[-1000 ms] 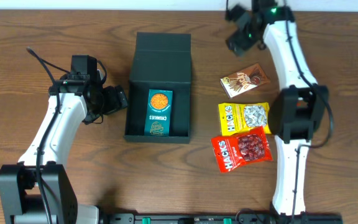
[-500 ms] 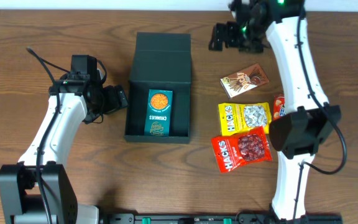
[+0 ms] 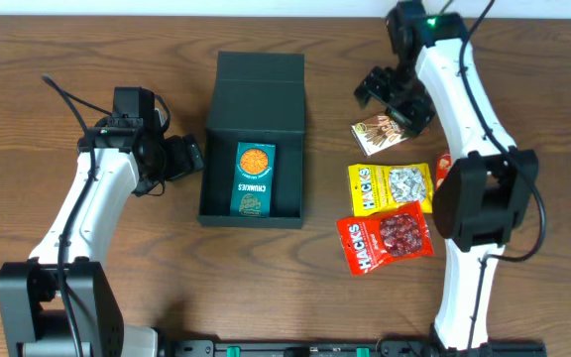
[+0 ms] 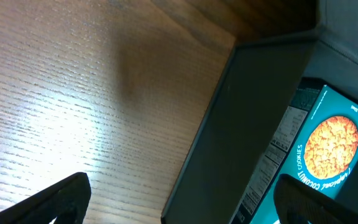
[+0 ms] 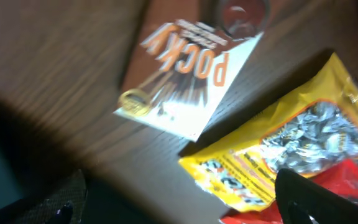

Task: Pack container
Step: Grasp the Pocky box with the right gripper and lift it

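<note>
The container is a dark open box at mid-table, lid flap folded back, with a teal cookie box lying inside. My left gripper stands open just left of its left wall. In the left wrist view that wall and the teal cookie box lie between the spread fingers. My right gripper hangs open over the brown Pocky packet, holding nothing. The right wrist view is blurred and shows the Pocky packet and a yellow packet.
A yellow Hacks packet and a red Hacks packet lie right of the container. The edge of another red packet peeks out beside the right arm. Bare wood lies at the front left.
The right arm has swung from the table's back edge forward and down over the Pocky packet. The left arm and the container have not moved.
</note>
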Tool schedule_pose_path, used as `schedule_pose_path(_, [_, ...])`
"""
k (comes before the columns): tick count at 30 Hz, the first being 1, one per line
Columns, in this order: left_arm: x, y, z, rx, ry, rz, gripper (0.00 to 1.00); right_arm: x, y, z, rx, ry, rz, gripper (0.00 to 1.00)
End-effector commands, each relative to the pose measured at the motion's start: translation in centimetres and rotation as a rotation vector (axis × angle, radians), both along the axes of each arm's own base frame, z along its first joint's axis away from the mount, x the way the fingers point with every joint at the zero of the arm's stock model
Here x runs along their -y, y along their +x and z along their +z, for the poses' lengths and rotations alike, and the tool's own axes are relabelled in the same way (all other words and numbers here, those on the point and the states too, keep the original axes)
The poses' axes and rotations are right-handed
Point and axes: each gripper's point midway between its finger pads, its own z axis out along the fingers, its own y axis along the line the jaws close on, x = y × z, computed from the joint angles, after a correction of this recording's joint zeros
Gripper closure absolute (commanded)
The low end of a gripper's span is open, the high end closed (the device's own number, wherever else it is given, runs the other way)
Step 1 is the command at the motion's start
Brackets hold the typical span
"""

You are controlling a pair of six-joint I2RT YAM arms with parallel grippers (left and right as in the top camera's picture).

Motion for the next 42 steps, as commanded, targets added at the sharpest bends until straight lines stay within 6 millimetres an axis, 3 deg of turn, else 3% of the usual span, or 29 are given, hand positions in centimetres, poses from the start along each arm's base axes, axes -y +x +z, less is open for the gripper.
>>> schedule_pose_path(1, [-0.3, 0.6, 0.9, 0.032, 0.012, -0.012, 0.05, 1.3, -0.2, -1.9, -0.028, -0.025, -0.144, 0.04])
schedule_pose_path(12, [-0.3, 0.8, 1.0, 0.045, 0.013, -0.015, 0.05, 2.4, 1.0, -5.9, 0.02, -0.014, -0.226, 0.09])
schedule_pose_path(19, [-0.3, 0.9, 1.0, 0.046, 0.013, -0.015, 0.05, 2.6, 2.8, -6.1, 0.092, -0.001, -0.232, 0.09])
schedule_pose_path(42, [-0.3, 0.9, 1.0, 0.047, 0.013, -0.015, 0.05, 2.8, 2.1, -9.2, 0.041, 0.009, -0.251, 0.11])
